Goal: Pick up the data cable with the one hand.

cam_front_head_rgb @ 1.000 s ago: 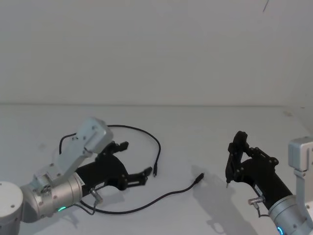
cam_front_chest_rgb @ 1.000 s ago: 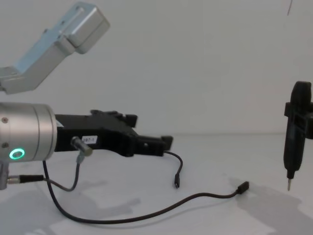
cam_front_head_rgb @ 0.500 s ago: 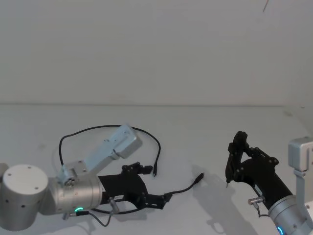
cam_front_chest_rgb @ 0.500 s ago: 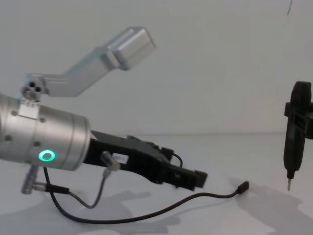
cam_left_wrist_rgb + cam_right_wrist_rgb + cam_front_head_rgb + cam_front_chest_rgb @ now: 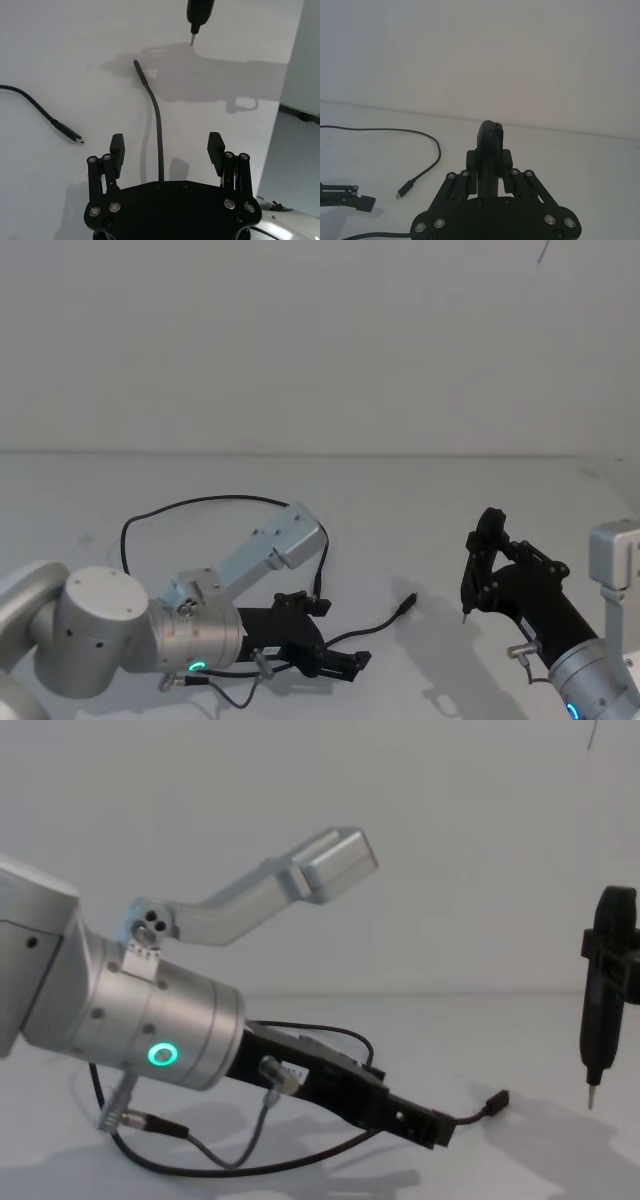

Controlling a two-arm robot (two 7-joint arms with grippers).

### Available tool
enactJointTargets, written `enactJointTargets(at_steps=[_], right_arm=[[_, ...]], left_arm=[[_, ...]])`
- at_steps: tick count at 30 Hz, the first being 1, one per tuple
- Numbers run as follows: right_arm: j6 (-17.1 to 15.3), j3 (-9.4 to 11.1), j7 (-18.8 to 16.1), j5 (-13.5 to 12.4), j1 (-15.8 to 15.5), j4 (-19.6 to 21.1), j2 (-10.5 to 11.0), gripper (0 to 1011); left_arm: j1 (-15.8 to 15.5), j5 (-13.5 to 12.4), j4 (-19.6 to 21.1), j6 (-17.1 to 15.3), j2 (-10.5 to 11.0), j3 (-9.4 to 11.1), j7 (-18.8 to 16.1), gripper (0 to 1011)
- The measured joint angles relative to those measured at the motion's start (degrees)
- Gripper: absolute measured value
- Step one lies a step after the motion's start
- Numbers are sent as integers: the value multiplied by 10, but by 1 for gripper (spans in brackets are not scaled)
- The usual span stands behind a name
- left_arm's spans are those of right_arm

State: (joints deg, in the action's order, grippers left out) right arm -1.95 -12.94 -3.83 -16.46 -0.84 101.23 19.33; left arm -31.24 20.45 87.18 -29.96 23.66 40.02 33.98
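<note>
Held left gripper spread wide astride the data cable, and right gripper aside, pinched on black pointed tool.

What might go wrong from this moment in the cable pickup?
The left end effector is open, straddling the thin data cable on the table; closing too high may miss it, too low may scrape. It would grip near one plug, so the long loop may drag. That plug lies near the pointed tool in the parked right end effector and might snag it.
</note>
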Motion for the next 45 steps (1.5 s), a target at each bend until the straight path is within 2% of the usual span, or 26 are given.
enactJointTargets(at_steps=[7,14,23,26,27,28,31,33,39,40,41,45], right_arm=[[0,0,0,0,0,0,0,279],[0,0,0,0,0,0,0,279],[0,0,0,0,0,0,0,279],[0,0,0,0,0,0,0,279],[0,0,0,0,0,0,0,279],[0,0,0,0,0,0,0,279],[0,0,0,0,0,0,0,279],[0,0,0,0,0,0,0,279],[0,0,0,0,0,0,0,279],[0,0,0,0,0,0,0,279],[0,0,0,0,0,0,0,279],[0,0,0,0,0,0,0,279]], left_arm=[[-12,1,-24,-30,-19,10,-12,1001],[-20,4,-38,-45,-30,14,-18,979],[-25,6,-50,-58,-39,18,-22,765],[-26,6,-52,-60,-41,19,-23,657],[-27,6,-53,-61,-41,19,-24,657],[-27,7,-53,-62,-41,19,-24,587],[-28,7,-55,-63,-43,20,-25,485],[-28,7,-55,-64,-43,20,-25,451],[-29,7,-57,-66,-45,21,-26,223],[-29,7,-57,-66,-45,21,-26,223],[-29,7,-57,-66,-45,21,-26,169],[-29,8,-58,-67,-45,21,-26,56]])
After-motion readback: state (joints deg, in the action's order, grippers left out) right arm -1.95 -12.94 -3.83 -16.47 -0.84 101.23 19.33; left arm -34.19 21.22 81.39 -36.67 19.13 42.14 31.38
